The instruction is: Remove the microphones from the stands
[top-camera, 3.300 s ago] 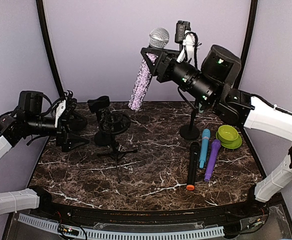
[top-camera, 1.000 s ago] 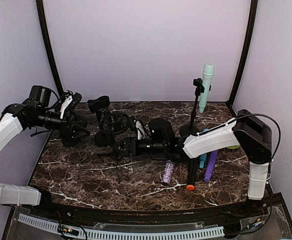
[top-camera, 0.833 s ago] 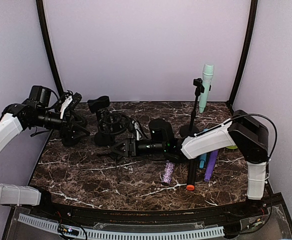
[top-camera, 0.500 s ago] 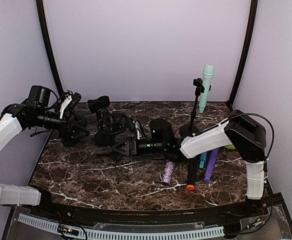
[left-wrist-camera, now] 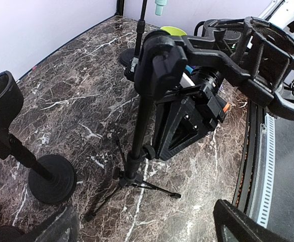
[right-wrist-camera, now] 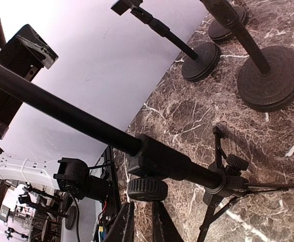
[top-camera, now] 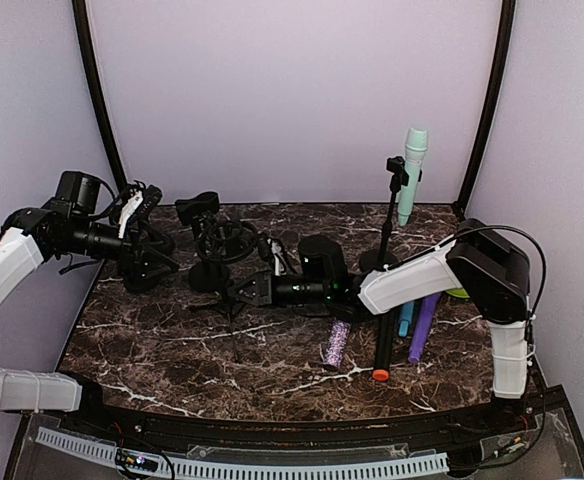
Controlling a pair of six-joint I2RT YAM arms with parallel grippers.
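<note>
A mint microphone [top-camera: 412, 172] stands clipped in the tall black stand [top-camera: 385, 225] at the back right; its lower end shows in the left wrist view [left-wrist-camera: 160, 6]. A purple glitter microphone [top-camera: 337, 343] lies loose on the marble table. My right gripper [top-camera: 244, 290] reaches low across the table to the tripod stand [top-camera: 227, 292]. Its jaws are almost together with nothing between them, just below the pole's knob [right-wrist-camera: 147, 189]. My left gripper [top-camera: 157, 265] is open and empty at the left, facing the tripod pole [left-wrist-camera: 139, 116].
Black [top-camera: 383, 335], blue [top-camera: 407, 312] and purple [top-camera: 424, 325] microphones lie at the right, beside a green bowl [top-camera: 460, 293]. A round-base stand [top-camera: 204, 272] with an empty clip [top-camera: 198, 208] stands left of the tripod's shock mount [top-camera: 228, 240]. Round bases [right-wrist-camera: 270, 75] lie ahead of my right gripper.
Earlier my right gripper held the glitter microphone high; it now lies on the table. Over the last second my right gripper has hardly moved at the tripod stand. The left arm is still.
</note>
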